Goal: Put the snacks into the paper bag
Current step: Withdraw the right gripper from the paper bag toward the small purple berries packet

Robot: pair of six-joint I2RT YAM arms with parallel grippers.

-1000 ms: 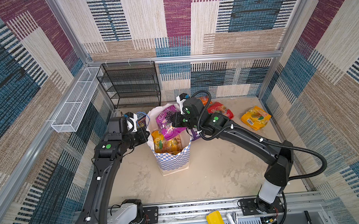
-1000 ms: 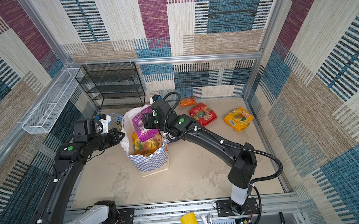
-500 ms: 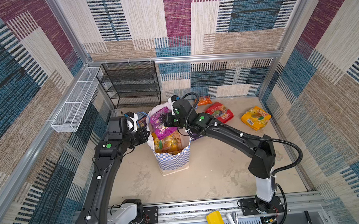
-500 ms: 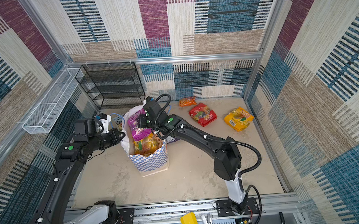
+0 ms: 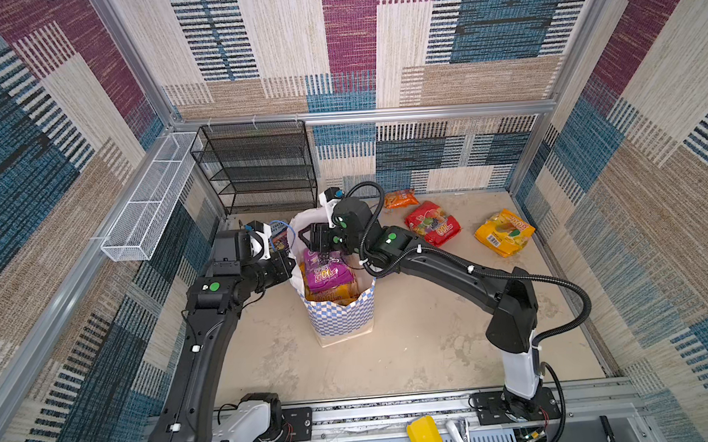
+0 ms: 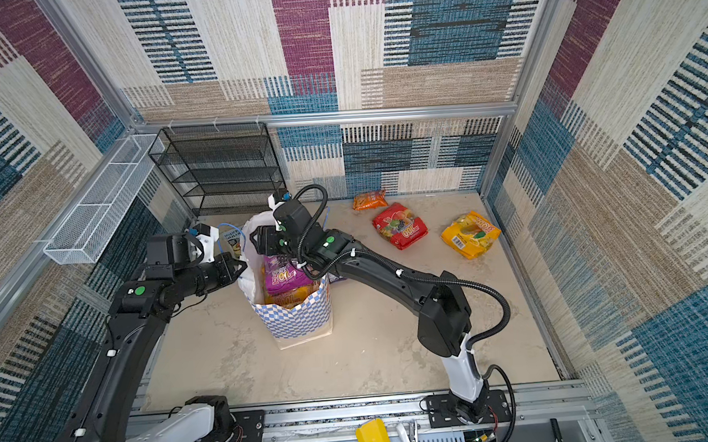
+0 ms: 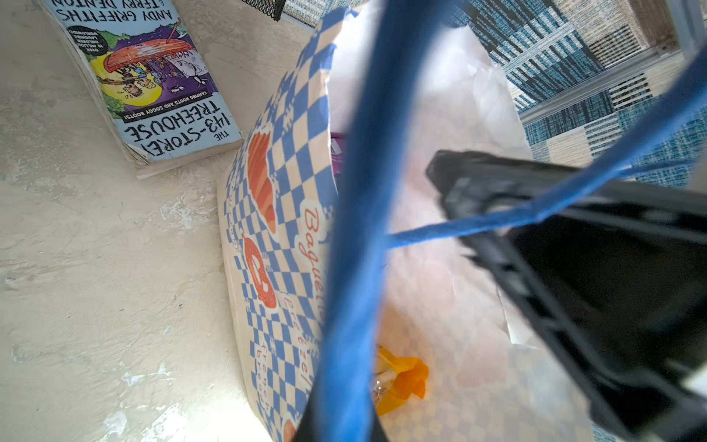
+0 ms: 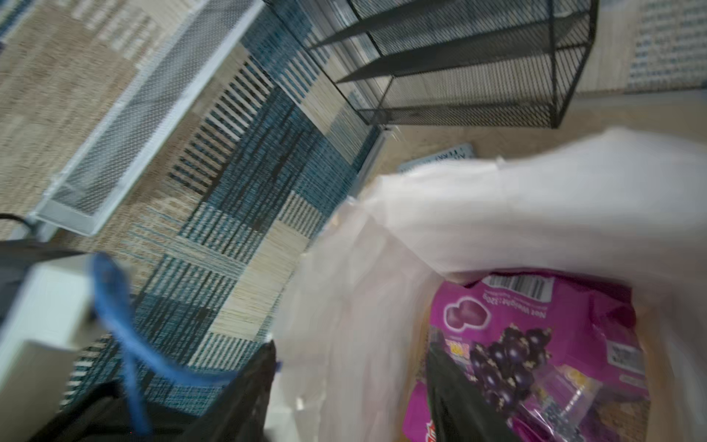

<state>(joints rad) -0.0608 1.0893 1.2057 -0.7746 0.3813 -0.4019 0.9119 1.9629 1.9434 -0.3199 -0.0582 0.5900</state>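
The checked paper bag [image 5: 341,318] [image 6: 299,322] stands upright mid-floor. A purple packet [image 5: 328,271] [image 8: 535,344] lies inside it on a yellow-orange packet [image 5: 337,294] [image 7: 401,379]. My right gripper [image 5: 324,252] [image 8: 352,390] hangs open over the bag's mouth. One of its fingers [image 8: 459,390] is above the purple packet, and the white bag wall shows between the two. My left gripper [image 5: 290,265] [image 7: 340,428] is shut on the bag's left rim. Red [image 5: 432,223], yellow [image 5: 504,231] and small orange [image 5: 401,198] packets lie on the floor at the back right.
A book [image 5: 278,238] [image 7: 153,76] lies flat behind the bag's left side. A black wire rack [image 5: 258,169] stands at the back wall, and a white wire basket [image 5: 151,199] hangs on the left wall. A yellow scoop [image 5: 424,436] lies on the front rail.
My right gripper carried the purple packet left over the bag, lowered it and opened; the packet now rests inside the bag. The left gripper has kept its hold on the rim.
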